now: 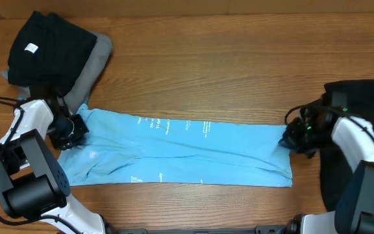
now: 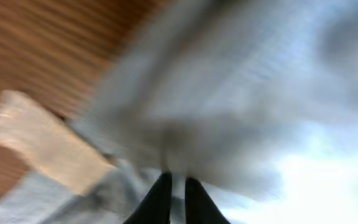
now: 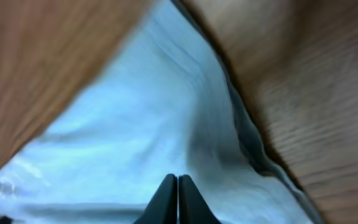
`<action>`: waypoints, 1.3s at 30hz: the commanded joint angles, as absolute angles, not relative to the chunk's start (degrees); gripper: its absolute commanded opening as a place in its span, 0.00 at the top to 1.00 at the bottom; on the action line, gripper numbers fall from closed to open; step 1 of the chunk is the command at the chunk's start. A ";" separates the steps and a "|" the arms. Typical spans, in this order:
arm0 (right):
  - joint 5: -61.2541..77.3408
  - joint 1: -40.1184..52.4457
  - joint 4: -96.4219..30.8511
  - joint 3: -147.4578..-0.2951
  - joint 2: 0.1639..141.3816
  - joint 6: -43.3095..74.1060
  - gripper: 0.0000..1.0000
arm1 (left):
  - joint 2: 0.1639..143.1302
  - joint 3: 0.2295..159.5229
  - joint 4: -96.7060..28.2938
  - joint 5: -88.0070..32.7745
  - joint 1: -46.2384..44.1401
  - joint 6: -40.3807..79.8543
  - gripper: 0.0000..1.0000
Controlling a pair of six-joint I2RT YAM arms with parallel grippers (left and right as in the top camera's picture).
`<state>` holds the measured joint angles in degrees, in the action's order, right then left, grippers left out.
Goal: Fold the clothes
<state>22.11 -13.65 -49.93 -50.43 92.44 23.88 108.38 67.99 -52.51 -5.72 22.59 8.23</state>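
The clothes' light blue T-shirt (image 1: 187,146) lies as a long flat strip across the table, with white lettering showing. My left gripper (image 1: 76,132) sits on its left end. In the blurred left wrist view its fingers (image 2: 176,177) stand a narrow slit apart against the pale fabric (image 2: 278,93). My right gripper (image 1: 286,140) is at the strip's right end. The right wrist view shows its fingers (image 3: 177,177) pressed together, tips down on the blue cloth (image 3: 123,124). Whether any fabric is pinched there does not show.
A folded black garment (image 1: 47,45) lies on a grey one (image 1: 93,62) at the back left. Another black garment (image 1: 362,104) lies at the right under my right arm. The wooden table (image 1: 226,65) shows behind the strip.
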 commanded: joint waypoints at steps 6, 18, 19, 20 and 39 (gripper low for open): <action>10.35 -12.75 -35.55 -42.81 95.85 40.86 0.96 | 108.84 82.43 -62.17 -15.14 22.06 1.63 0.80; 11.86 -12.75 -9.32 -43.79 103.83 40.36 0.96 | 108.84 86.06 -64.27 -19.33 21.52 -0.01 0.74; 13.28 -12.75 -8.62 -44.40 103.83 39.38 0.94 | 108.84 86.06 -64.29 -19.33 21.15 -0.30 0.74; 15.88 -12.97 -8.69 -45.47 103.63 37.65 0.92 | 108.84 86.06 -64.38 -19.35 20.82 -0.38 0.74; 40.18 -18.96 -32.58 -56.45 83.96 17.96 0.27 | 97.21 86.06 -73.10 -18.74 17.80 -6.42 0.74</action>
